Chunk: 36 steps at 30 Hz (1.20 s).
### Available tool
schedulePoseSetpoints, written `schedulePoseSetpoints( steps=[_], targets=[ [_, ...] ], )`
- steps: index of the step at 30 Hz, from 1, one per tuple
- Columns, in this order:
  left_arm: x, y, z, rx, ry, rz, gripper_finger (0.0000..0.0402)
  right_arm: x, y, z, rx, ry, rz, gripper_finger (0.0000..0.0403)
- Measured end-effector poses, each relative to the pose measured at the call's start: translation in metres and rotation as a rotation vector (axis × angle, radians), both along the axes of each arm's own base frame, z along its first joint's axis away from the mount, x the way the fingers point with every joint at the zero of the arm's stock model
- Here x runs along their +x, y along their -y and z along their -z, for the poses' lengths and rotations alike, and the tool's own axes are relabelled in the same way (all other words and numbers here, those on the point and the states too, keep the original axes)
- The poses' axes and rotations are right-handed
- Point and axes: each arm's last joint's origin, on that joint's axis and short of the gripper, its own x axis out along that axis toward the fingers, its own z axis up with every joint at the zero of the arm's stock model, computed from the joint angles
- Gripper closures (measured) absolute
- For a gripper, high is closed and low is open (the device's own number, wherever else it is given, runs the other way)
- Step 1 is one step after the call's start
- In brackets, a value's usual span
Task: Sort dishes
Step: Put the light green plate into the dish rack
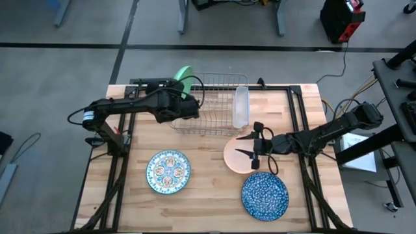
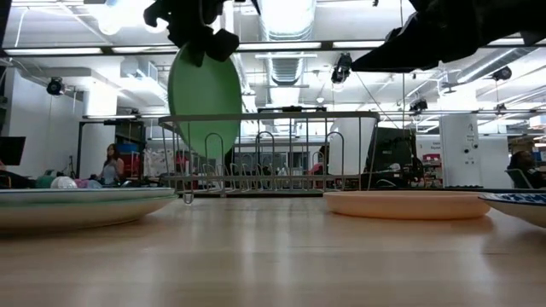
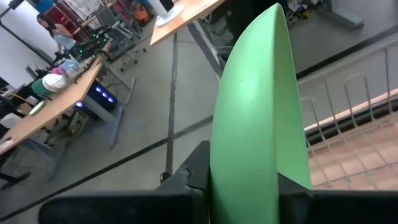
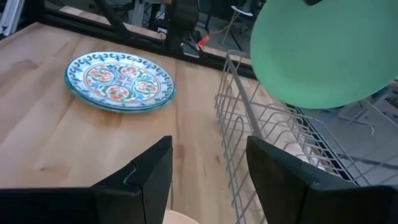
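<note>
Left gripper (image 1: 182,97) is clamped on the green plate (image 1: 183,79), holding it on edge up over the far-left end of the silver wire rack (image 1: 211,104); in the low view the plate (image 2: 205,89) hangs down level with the rack's tines, tilted a bit, not seated in any slot. From the left wrist view you can see the two dark fingers (image 3: 199,171) pinching the plate's upper rim from both sides. Right gripper (image 1: 255,145) is spread wide, nothing in it, sitting over the right part of the peach-pink bowl (image 1: 240,156), which rests flat on the table (image 1: 208,195) just in front of the rack's right end. A clear plastic tray (image 1: 240,107) stands on edge inside the rack on the right side. The floral plate (image 1: 168,171) lies flat on the front-left of the table, well apart from the blue speckled plate (image 1: 265,195) at front-right, which sits just in front of the bowl. Can't tell whether bowl and blue plate actually touch.
</note>
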Motion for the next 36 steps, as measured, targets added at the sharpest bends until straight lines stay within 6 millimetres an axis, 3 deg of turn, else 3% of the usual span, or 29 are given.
schedulePoseSetpoints(
  steps=[5, 25, 36],
  targets=[
    [-0.001, 0.000, 0.010, -0.004, -0.026, -0.004, 0.0375, 0.000, 0.002, 0.000, 0.001, -0.005, 0.009, 0.0212],
    [0.004, 0.000, 0.021, -0.019, 0.021, -0.021, 0.0374, 0.000, 0.006, 0.004, -0.009, -0.037, 0.026, 0.0212],
    [0.005, 0.000, 0.027, -0.039, 0.065, -0.034, 0.0346, -0.001, 0.007, 0.007, -0.013, -0.068, 0.028, 0.0212]
  ],
)
